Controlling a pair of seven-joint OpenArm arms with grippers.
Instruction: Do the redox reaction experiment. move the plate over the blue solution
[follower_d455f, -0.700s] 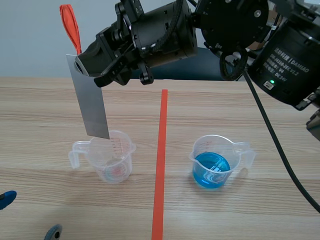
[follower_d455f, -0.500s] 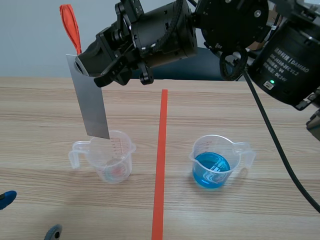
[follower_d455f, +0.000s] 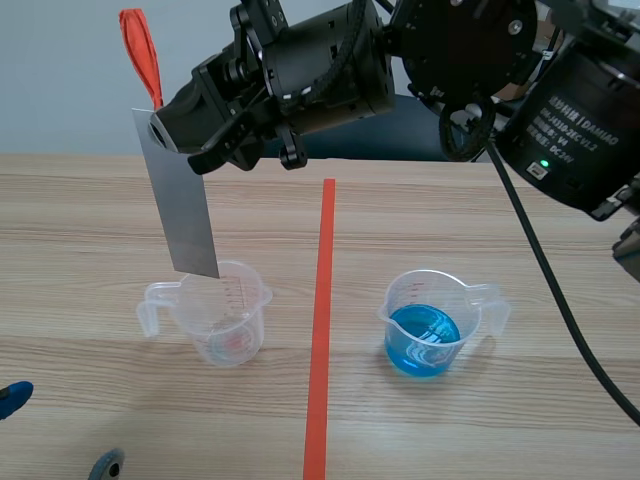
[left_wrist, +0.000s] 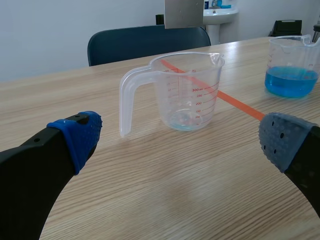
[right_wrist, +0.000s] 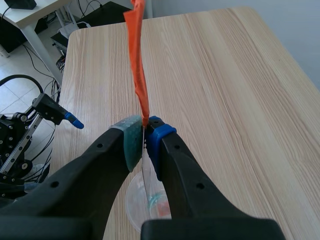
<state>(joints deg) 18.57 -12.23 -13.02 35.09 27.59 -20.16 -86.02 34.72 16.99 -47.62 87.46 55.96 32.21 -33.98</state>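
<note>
on the table (follower_d455f: 90, 220) the right gripper (follower_d455f: 160, 125), reaching past the red line, is clamped on the top of the grey plate (follower_d455f: 185, 215), which hangs over the clear cup (follower_d455f: 225, 315), well apart from the blue cup (follower_d455f: 430, 325), while the left gripper (left_wrist: 180, 140) sits low near the clear cup with its 2 fingers wide apart.

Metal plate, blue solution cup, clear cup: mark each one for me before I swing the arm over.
metal plate (follower_d455f: 177, 195): scene view, middle of its flat face.
blue solution cup (follower_d455f: 422, 358): scene view, lower front wall.
clear cup (left_wrist: 187, 100): left wrist view, wall bearing the red scale.
</note>
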